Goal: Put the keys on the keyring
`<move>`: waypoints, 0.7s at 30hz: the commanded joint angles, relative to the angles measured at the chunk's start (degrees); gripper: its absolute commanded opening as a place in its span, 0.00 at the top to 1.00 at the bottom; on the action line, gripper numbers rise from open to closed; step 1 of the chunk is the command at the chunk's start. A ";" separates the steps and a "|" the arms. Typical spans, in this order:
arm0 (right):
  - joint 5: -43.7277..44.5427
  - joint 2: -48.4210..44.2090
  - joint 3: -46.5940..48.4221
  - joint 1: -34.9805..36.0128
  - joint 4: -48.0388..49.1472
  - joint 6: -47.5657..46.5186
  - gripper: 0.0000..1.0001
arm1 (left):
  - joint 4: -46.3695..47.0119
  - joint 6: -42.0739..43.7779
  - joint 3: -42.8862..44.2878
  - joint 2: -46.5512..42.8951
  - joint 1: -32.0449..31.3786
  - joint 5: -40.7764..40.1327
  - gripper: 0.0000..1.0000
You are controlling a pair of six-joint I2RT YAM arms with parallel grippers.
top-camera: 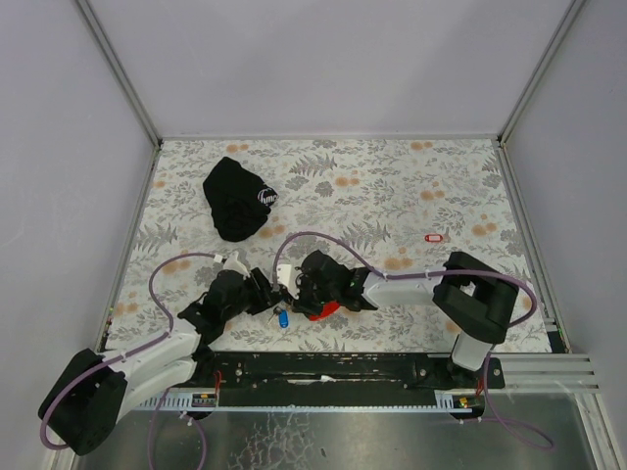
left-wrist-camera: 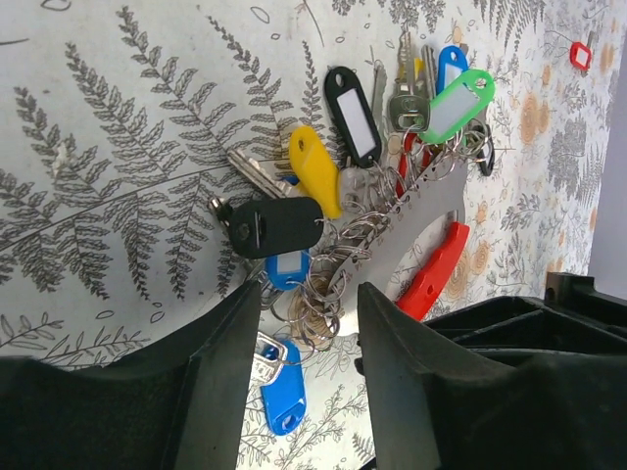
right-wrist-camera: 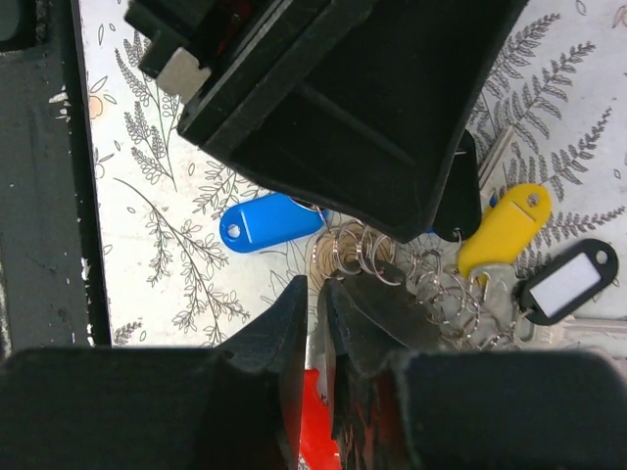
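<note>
Nearest the lens in each wrist view stand my own black fingers. Left gripper (left-wrist-camera: 309, 294): jaws apart, astride the keyring (left-wrist-camera: 318, 279), a tangle of wire coils; whether the pads actually pinch it I cannot tell. Right gripper (right-wrist-camera: 315, 305): drawn in to a narrow slit, at the coils by the end of the grey plate. The keys (left-wrist-camera: 315, 171), with yellow, black, green and blue tags, fan out on the patterned table (top-camera: 392, 176) just beyond my left fingertips, near the front edge between both arms. One red tag (top-camera: 435, 237) lies well apart to the right, and the black pouch (top-camera: 238, 199) sits far back on the left. Step in hand, as I judge it: steadying the ring while a coil is worked open. The next move calls for fine alignment, since the coils overlap and would slip easily.
</note>
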 commanded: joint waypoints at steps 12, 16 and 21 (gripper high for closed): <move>2.38 3.70 4.38 1.37 3.83 0.45 0.86 | -5.51 -0.64 2.22 -1.84 -0.33 -1.78 0.58; 2.55 4.46 4.65 1.40 3.52 0.23 0.86 | -5.57 -0.71 2.22 -1.71 -0.34 -1.48 0.59; 4.52 5.45 4.59 1.36 4.34 0.14 0.84 | -5.50 -0.83 2.28 -1.41 -0.32 -0.60 0.59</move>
